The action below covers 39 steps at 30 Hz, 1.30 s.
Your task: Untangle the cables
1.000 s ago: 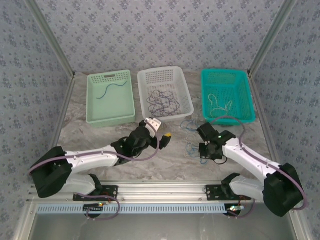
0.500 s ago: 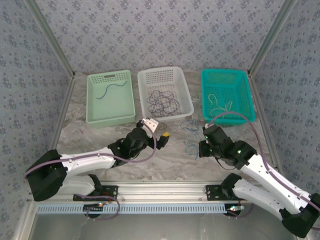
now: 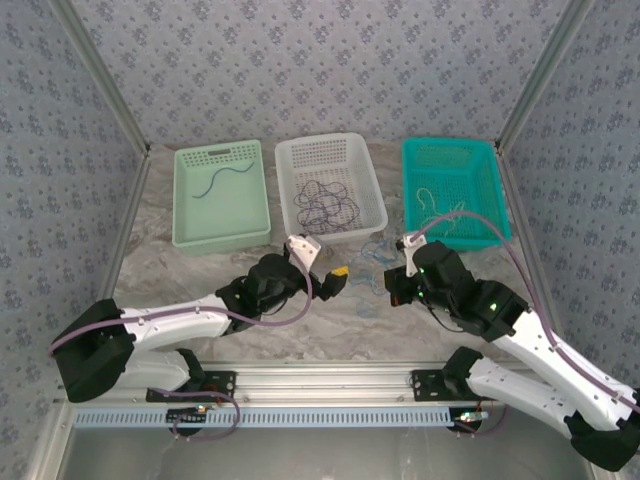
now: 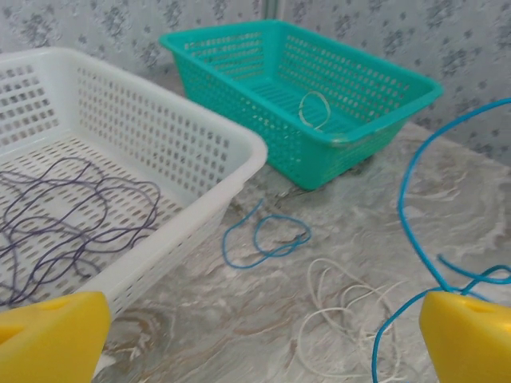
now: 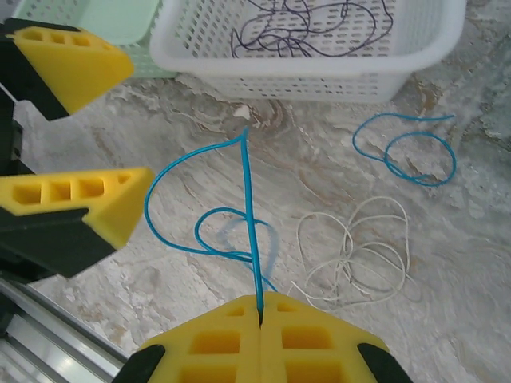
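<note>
My right tool is pinched shut on the blue cable just in front of the white basket, my left tool gaping wide beside it; risk: the thin wire slips free, or its loop snags the white cable nearby.

— Which cables are out in the open?

— In my right wrist view, a blue cable rises from my right claw, pinched at its end, and curls left into a loop at mid frame. To its right a white cable lies in loose coils. A blue loop lies flat at upper right.

— And the others?

— At top centre, dark cables sit tangled in the white basket. From above, a dark wavy cable lies in the green basket at upper left, and a pale cable in the teal basket at upper right.
</note>
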{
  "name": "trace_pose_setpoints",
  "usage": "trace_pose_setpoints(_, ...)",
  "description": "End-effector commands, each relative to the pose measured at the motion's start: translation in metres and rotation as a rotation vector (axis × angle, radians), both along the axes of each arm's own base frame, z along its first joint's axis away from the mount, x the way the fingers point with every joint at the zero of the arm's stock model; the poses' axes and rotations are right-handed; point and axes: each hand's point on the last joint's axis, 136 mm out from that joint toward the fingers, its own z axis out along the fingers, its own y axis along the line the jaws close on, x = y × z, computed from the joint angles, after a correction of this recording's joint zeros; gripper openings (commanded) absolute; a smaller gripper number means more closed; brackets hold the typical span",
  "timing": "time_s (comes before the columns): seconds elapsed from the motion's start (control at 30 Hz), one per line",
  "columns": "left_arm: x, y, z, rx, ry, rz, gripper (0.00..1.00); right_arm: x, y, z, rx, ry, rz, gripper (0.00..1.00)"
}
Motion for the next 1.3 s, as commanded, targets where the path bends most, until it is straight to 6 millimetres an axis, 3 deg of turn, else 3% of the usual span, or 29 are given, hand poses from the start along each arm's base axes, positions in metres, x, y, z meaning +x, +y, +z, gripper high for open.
trace_pose_setpoints(0.0, -0.002, -0.010, 0.030, -0.110, -0.034, -0.041, 0.99, 0.006, 0.009, 0.026, 0.056, -0.088, 0.023, 0.00)
trace_pose_setpoints(0.17, -0.001, 0.000, 0.036, -0.171, -0.043, -0.001, 0.99, 0.012, 0.010, 0.042, 0.072, -0.145, 0.013, 0.00)
trace_pose_setpoints(0.3, -0.004, 0.000, 0.040, -0.215, -0.030, -0.014, 0.99, 0.016, 0.021, 0.053, 0.132, -0.176, 0.036, 0.00)
trace_pose_setpoints(0.4, -0.007, -0.006, 0.044, -0.233, -0.028, -0.048, 1.00, 0.019, 0.029, 0.052, 0.151, -0.173, 0.052, 0.00)
trace_pose_setpoints(0.53, -0.011, -0.009, 0.050, -0.270, -0.038, -0.075, 0.99, 0.028, 0.022, 0.054, 0.127, -0.197, -0.008, 0.00)
trace_pose_setpoints(0.93, -0.014, 0.013, 0.060, -0.354, -0.060, -0.029, 0.99, 0.041, 0.018, 0.066, 0.143, -0.234, -0.076, 0.00)
trace_pose_setpoints(1.27, -0.009, 0.011, 0.063, -0.410, -0.037, -0.020, 0.99, 0.043, 0.030, 0.073, 0.187, -0.240, -0.052, 0.00)
